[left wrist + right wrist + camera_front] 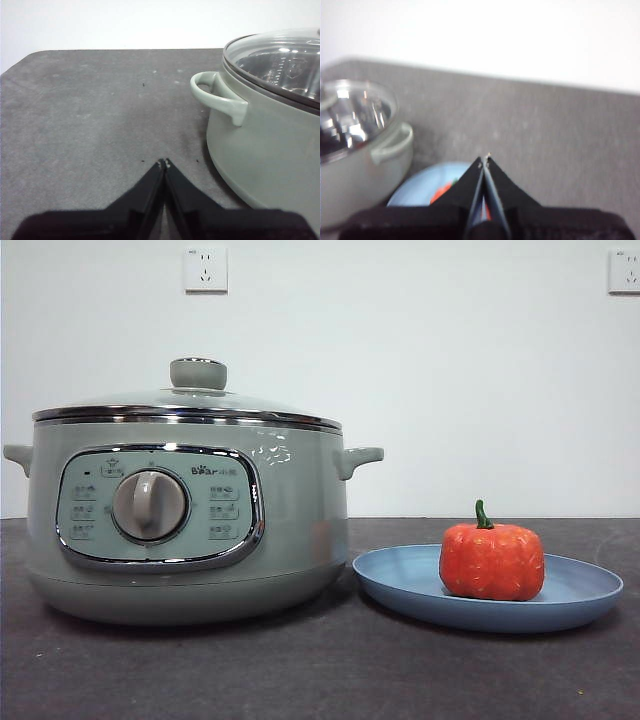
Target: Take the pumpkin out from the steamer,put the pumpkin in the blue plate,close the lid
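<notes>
Both grippers have their black jaws pressed together and hold nothing: the left gripper (164, 162) hangs over the dark grey table (90, 115) beside the pale sage-green steamer (190, 530), the right gripper (485, 160) short of the matte light-blue plate (400, 580). On that plate sits the small orange-red toy pumpkin (492, 560) with its green stem, just beside the steamer, which wears its domed glass lid (190, 400) squarely on the chrome rim.

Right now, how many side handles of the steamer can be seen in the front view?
2: one handle projects from the steamer at its far edge from the blue plate, the other handle above the plate's side.
</notes>
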